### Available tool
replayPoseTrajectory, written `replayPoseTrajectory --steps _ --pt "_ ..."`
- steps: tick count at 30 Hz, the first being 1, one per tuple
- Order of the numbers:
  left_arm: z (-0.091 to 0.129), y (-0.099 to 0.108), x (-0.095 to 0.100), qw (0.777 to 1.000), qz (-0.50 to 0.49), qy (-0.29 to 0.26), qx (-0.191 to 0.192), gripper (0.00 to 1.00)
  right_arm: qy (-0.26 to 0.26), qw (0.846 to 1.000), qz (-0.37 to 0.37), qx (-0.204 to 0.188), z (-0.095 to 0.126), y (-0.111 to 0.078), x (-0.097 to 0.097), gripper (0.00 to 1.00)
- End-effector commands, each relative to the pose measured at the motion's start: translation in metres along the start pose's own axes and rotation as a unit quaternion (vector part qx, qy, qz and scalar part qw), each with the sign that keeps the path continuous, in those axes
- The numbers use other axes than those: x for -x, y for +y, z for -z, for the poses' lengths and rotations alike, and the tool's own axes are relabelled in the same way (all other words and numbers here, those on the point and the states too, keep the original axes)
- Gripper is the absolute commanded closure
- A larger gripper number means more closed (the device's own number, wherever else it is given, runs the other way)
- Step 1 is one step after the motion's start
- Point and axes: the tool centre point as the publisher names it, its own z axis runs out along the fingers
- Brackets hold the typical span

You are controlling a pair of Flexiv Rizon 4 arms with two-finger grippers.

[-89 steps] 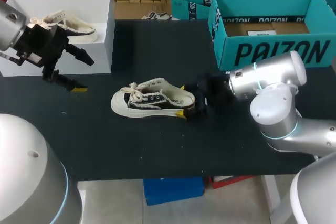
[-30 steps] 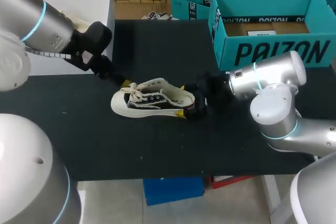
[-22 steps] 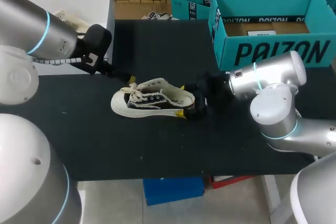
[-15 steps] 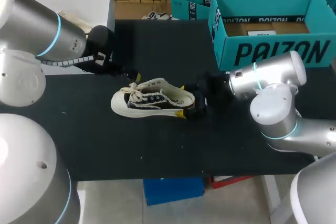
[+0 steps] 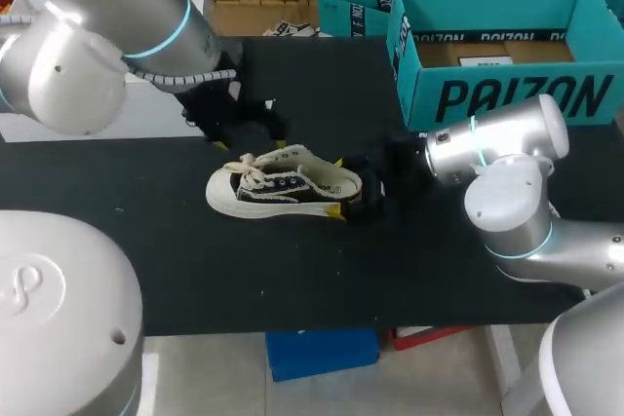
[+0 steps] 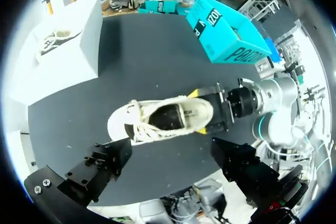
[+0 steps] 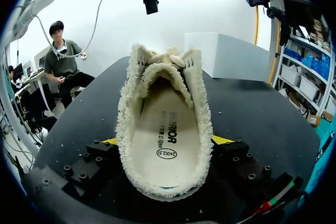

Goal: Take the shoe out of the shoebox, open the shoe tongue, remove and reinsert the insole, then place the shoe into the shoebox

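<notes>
The right claw (image 5: 343,185) clamps the heel of the shoe (image 5: 278,183), which stands upright on the counter (image 5: 292,270), its arm stretched level behind the heel. The left claw (image 5: 252,140) hangs spread wide above the laces.

Lg blk lettering on teal box (image 5: 507,94) front; sm print w/ oval stamp on insole (image 7: 163,145).

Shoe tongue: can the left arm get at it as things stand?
Probably yes. The left gripper hangs open above the shoe tongue with nothing between them, and the right gripper clamps the shoe only at its heel.
</notes>
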Motion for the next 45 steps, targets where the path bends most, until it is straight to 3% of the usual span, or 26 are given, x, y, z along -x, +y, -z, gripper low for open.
replayPoseTrajectory --steps 1,18,26,34,45 --pt "-0.014 -0.012 -0.010 0.995 0.003 -0.095 0.034 0.00 -0.001 1.000 -0.001 -0.002 -0.003 0.000 0.000 1.00" --pt "-0.075 -0.017 -0.034 0.978 -0.011 -0.196 0.072 0.00 -0.001 1.000 -0.001 -0.002 -0.003 0.000 0.000 1.00" --pt "-0.104 -0.021 -0.032 0.965 -0.013 -0.246 0.087 0.00 -0.001 1.000 -0.001 -0.002 -0.003 0.000 0.000 1.00" --pt "-0.114 -0.020 -0.025 0.951 -0.028 -0.291 0.101 0.00 -0.001 1.000 -0.001 -0.002 -0.003 0.000 0.000 1.00" --pt "-0.111 -0.016 -0.015 0.932 -0.060 -0.340 0.115 0.00 -0.001 1.000 -0.001 -0.002 -0.003 0.000 0.000 1.00"
